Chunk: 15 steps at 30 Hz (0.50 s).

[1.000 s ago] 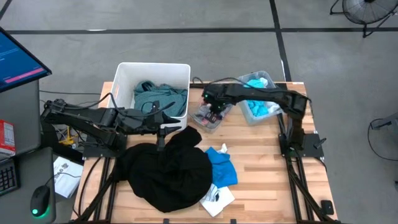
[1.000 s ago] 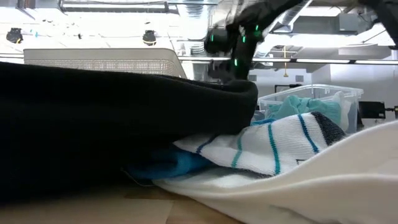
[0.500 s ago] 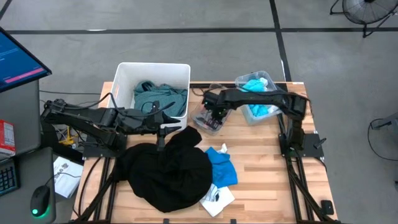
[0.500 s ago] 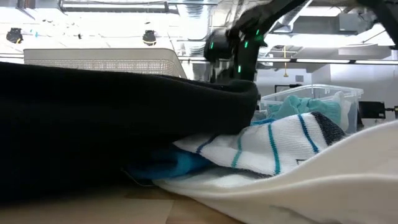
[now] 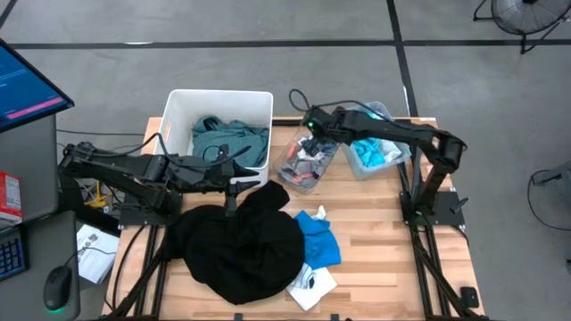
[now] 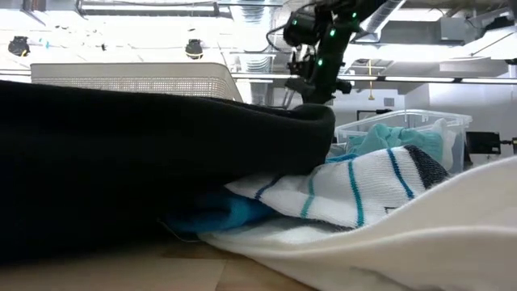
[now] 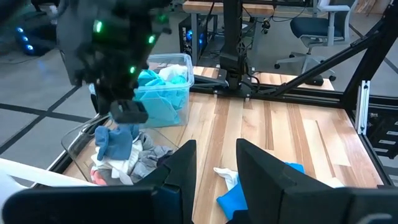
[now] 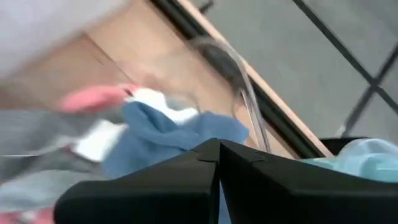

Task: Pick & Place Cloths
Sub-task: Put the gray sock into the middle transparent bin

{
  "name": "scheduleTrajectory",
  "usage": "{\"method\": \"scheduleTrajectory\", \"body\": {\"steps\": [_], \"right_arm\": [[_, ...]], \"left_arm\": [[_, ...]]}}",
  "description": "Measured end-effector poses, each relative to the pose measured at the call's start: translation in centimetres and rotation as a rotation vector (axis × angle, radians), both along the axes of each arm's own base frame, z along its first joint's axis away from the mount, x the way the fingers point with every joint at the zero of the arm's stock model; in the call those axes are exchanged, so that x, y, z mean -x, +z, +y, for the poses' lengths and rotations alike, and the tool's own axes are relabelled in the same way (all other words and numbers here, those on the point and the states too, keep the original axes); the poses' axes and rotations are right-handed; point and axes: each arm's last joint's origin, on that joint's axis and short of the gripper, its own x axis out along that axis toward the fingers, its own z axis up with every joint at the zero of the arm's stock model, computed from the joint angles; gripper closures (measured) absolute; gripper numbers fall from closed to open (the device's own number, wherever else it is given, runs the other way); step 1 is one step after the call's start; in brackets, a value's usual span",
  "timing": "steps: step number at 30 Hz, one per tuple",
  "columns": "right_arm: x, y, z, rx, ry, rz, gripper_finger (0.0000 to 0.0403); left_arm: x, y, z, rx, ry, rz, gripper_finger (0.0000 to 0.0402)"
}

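Observation:
My right gripper [image 8: 214, 146] is shut and points down over the far end of a clear bin [image 5: 303, 160] holding several small pieces. A small blue piece [image 7: 115, 140] stands up in that bin below the fingertips. My left gripper [image 7: 214, 171] is open and empty over the far edge of the large black garment [image 5: 241, 241], which lies on the table. The teal-green shirt [image 5: 227, 138] lies in the white bin [image 5: 219, 96]. The bright cyan shirt [image 5: 373, 153] lies in a second clear bin [image 5: 379, 111]. A blue cloth [image 5: 319, 236] and a white piece [image 5: 312, 283] lie beside the black garment. I cannot tell whether my right gripper's shut fingertips pinch the small blue piece [image 8: 180, 130] in the clear bin or only hang above it.
Bare wood shows on the table's right half [image 5: 384, 232]. A striped white sock [image 6: 355, 190] and a white cloth [image 6: 436, 234] lie close in front of the low camera. A monitor [image 5: 22, 85] and a desk stand beyond the table's left edge.
My right gripper has risen out of the clear bin of small pieces and gone a little toward the table's far edge, its forearm swinging toward the far right corner.

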Motion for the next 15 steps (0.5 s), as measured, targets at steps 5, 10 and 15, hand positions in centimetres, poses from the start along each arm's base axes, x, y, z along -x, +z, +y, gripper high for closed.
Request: {"method": "scheduleTrajectory", "body": {"steps": [5, 10, 15], "right_arm": [[-1.5, -5.0, 0.2, -0.068, 0.015, 0.170, 0.0403], [-2.8, -9.7, 1.2, -0.123, 0.054, 0.313, 0.0403], [-3.2, -11.5, 1.2, -0.161, 0.099, 0.369, 0.0403]], "left_arm": [[0.0, 0.0, 0.0, 0.000, 0.000, 0.000, 0.0303], [0.0, 0.0, 0.0, 0.000, 0.000, 0.000, 0.0303], [0.0, 0.0, 0.0, 0.000, 0.000, 0.001, 0.0303]]}}
